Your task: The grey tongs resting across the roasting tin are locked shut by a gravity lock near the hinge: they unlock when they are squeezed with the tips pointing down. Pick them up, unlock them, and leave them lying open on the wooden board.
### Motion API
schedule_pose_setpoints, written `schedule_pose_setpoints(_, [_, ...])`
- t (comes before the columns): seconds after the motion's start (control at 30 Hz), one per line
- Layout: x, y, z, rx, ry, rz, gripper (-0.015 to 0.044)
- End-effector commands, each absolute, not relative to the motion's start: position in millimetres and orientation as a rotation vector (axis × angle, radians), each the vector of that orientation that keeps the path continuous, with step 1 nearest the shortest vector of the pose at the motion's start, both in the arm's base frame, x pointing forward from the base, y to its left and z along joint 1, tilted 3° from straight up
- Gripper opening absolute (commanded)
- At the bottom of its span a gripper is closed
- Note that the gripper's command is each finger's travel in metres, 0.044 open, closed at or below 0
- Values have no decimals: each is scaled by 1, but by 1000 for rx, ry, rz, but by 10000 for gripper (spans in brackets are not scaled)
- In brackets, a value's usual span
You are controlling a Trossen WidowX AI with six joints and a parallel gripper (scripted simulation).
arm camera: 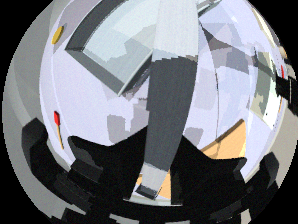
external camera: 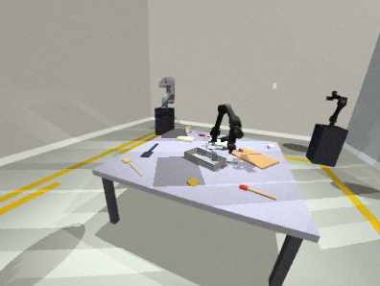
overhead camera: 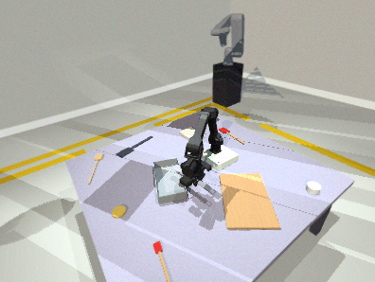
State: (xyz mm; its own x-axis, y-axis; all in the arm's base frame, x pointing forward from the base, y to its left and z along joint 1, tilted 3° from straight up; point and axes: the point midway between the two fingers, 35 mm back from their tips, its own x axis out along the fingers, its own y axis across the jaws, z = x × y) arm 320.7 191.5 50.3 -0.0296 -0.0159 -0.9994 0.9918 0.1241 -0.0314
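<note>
My gripper [overhead camera: 190, 181] [external camera: 232, 149] [arm camera: 161, 129] is shut on the grey tongs [overhead camera: 213, 191] [arm camera: 172, 95], above the table between tin and board. In the wrist view the tongs run as one long bar between the black fingers. In the top view two narrow grey bars reach out from the gripper towards the front right; whether the tongs are locked I cannot tell. The hinge is not clear in any view. The grey roasting tin [overhead camera: 172, 199] [external camera: 217, 165] [arm camera: 102, 72] stands left of the gripper. The wooden board [overhead camera: 252, 205] [external camera: 263, 159] [arm camera: 236, 142] lies to its right.
A white box [overhead camera: 223, 158] stands behind the board beside the arm. A yellow disc [overhead camera: 118, 211] [external camera: 193, 181] [arm camera: 58, 35] and a red-headed spatula [overhead camera: 158, 247] [external camera: 244, 187] [arm camera: 57, 118] lie towards the front. A white round thing [overhead camera: 313, 187] is right of the board. A black spatula [overhead camera: 125, 151] [external camera: 148, 154] lies back left.
</note>
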Motion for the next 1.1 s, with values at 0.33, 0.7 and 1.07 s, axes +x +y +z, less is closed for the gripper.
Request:
schedule_pose_setpoints(0.33, [317,208,54,871,1398,-895,-150])
schedule_pose_setpoints(0.7, [308,225,54,542,1517,-558,-150])
schedule_pose_setpoints(1.07, [298,241,55,207,1579,-216,-150])
